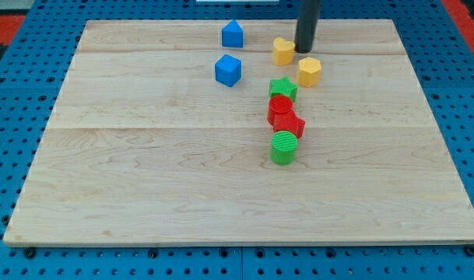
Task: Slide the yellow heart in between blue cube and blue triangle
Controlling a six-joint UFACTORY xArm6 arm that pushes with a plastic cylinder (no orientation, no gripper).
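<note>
While the dark rod is reaching down from the view's top, its tip point(304, 50) is resting on the tabletop point(143, 179) just to the view's right of the yellow heart point(282, 51), so close that whether the two are touching cannot be told. The rod is a plain straight tool with no jaws, so there is nothing on it to open, close or grip.

Eight blocks are lying on the pale wooden board. Two are blue: the blue triangle point(233, 34) is sitting near the view's top, and the blue cube point(228, 70) is sitting just below it, with a small gap showing between them. Two are yellow: the heart is lying to the view's right of that blue pair, roughly level with the gap but apart from both, and a yellow block point(309, 71) with a many-sided outline is sitting a little lower and further right, just below the tip. Two are green: a green star point(282, 89) is lying below the heart, and a green cylinder point(283, 147) is standing lower down. Two red blocks point(284, 116) are crowding between the star and the cylinder, pressed against each other; their shapes are hard to make out. Together these four are forming a short column running down the board's middle.
</note>
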